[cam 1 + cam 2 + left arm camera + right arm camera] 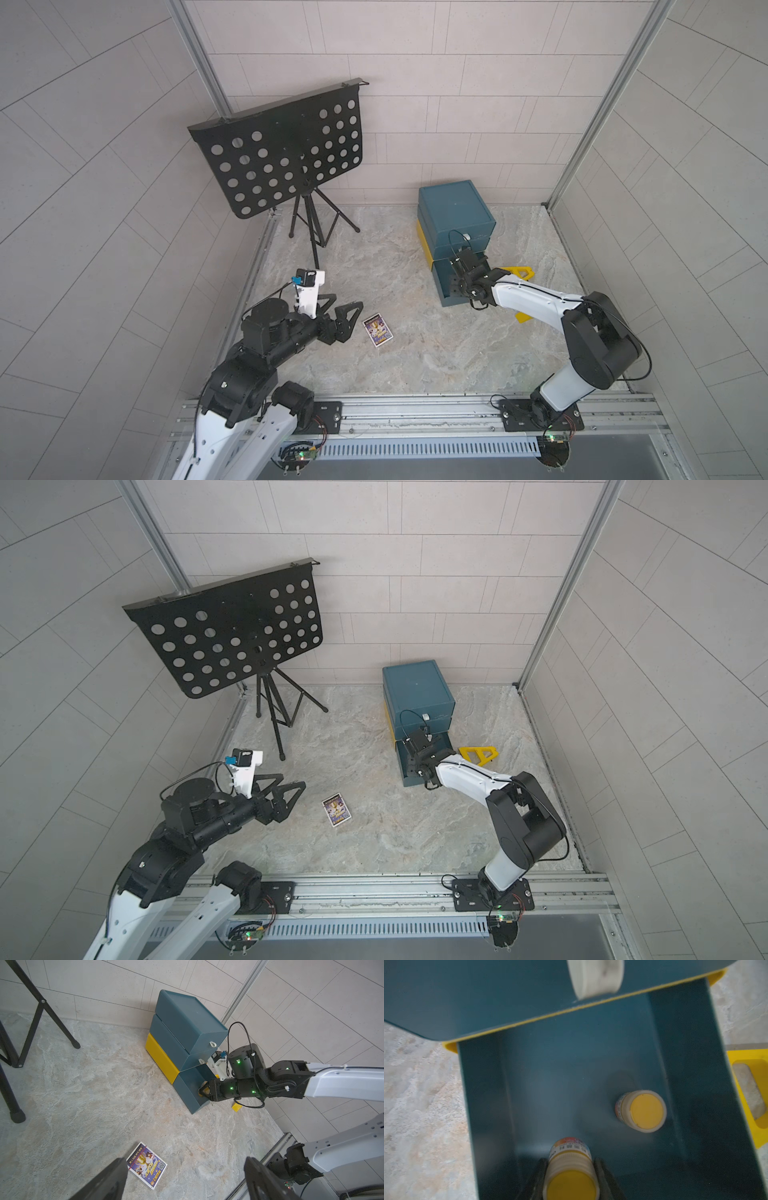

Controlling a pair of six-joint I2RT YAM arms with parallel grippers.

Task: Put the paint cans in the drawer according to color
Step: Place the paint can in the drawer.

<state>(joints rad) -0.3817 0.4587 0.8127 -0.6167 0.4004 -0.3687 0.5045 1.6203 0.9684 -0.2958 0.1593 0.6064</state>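
Surface: I see a marbled grey-beige tabletop [415,357] filling the middle of both top views. A metal rail [415,411] along its lower edge carries both arm bases.
Room: pale tiled walls [457,83] close in on three sides, with aluminium posts at the upper corners.
Stand [282,153]: black, perforated, on a tripod, upper left.
Stack [455,212]: teal drawers right of centre, near the back wall. The bottom drawer [571,1068] is pulled out of a yellow casing.
Right gripper [571,1167]: over the open drawer, clamped on a yellow-lidded can [571,1186]. I cannot tell whether it touches the drawer floor.
Other can [643,1110]: yellow lid, upright on the drawer floor, apart from the held one.
Left gripper [347,303]: jaws spread wide, lower left.
Card [377,329]: flat on the tabletop, just right of the left gripper.
Bracket [519,272]: yellow, on the tabletop right of the drawer.
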